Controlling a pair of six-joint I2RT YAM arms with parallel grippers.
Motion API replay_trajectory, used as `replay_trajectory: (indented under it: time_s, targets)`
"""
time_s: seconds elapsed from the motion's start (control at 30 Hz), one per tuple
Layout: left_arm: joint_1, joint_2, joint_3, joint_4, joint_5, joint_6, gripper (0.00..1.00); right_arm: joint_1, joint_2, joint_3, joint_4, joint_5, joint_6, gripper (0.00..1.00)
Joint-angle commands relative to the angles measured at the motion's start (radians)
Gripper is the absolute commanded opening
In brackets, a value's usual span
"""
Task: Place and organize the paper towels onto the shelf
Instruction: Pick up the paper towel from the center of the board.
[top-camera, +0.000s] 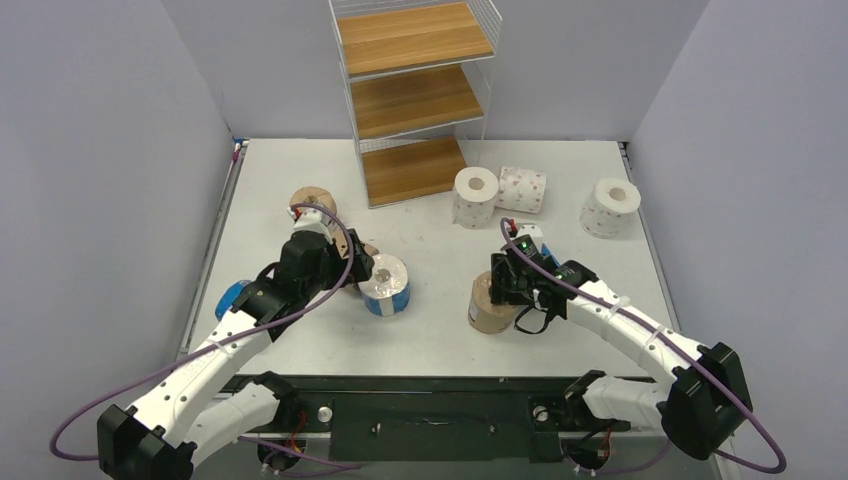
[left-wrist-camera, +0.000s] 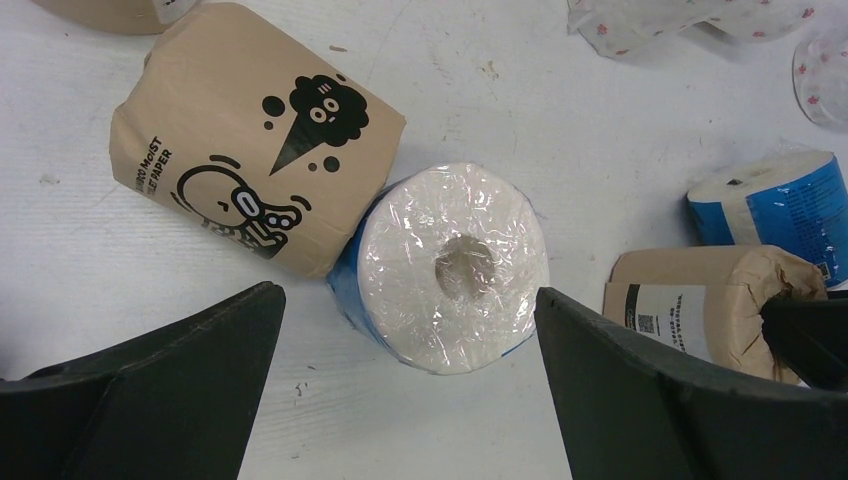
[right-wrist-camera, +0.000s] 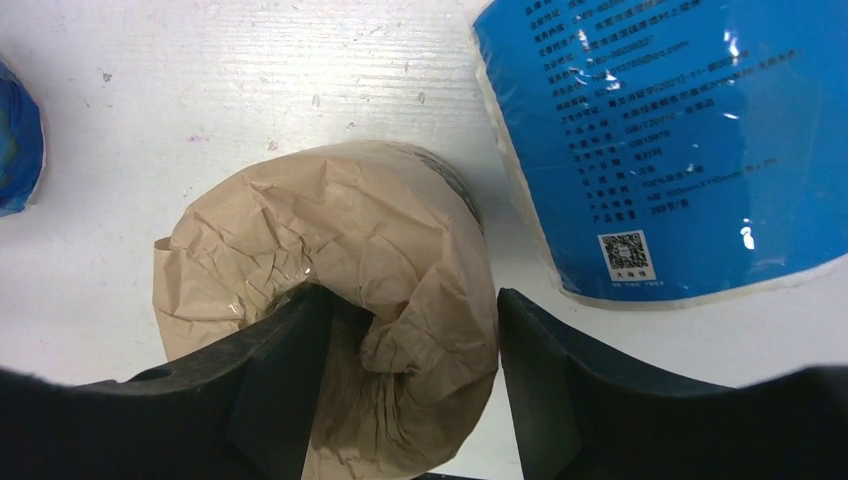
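A tan-wrapped paper towel roll (top-camera: 488, 305) (right-wrist-camera: 330, 240) stands upright right of centre. My right gripper (top-camera: 507, 288) (right-wrist-camera: 412, 300) is closing on its wall, one finger down in the hollow core and the other against the outside. A blue-wrapped roll (top-camera: 385, 285) (left-wrist-camera: 450, 265) stands on end just ahead of my left gripper (top-camera: 352, 262) (left-wrist-camera: 407, 295), which is open wide and touches nothing. A tan roll with a cartoon print (left-wrist-camera: 255, 140) lies against that blue one. The three-tier shelf (top-camera: 415, 110) stands at the back with bare boards.
Three white rolls (top-camera: 475, 195) (top-camera: 522, 188) (top-camera: 610, 205) sit right of the shelf. Another tan roll (top-camera: 312, 203) is at the back left. A blue roll (top-camera: 232, 297) lies beside the left arm. A further blue roll (right-wrist-camera: 660, 150) (left-wrist-camera: 770, 200) lies on its side close by the right gripper.
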Motion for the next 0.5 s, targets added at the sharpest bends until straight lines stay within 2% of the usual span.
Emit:
replay_trajectory:
  time_s: [0.0,0.17,0.47]
  targets:
    - [0.004,0.001,-0.001,0.052,0.012,-0.014,0.96,0.014,0.025,-0.018,0.060,-0.015,0.001,0.57]
    - [0.004,0.007,-0.001,0.051,0.013,-0.017,0.96,0.016,0.051,-0.023,0.090,-0.020,0.007,0.53]
    - [0.004,0.000,-0.002,0.052,-0.003,-0.024,0.96,0.016,0.062,-0.026,0.112,-0.013,0.011,0.39]
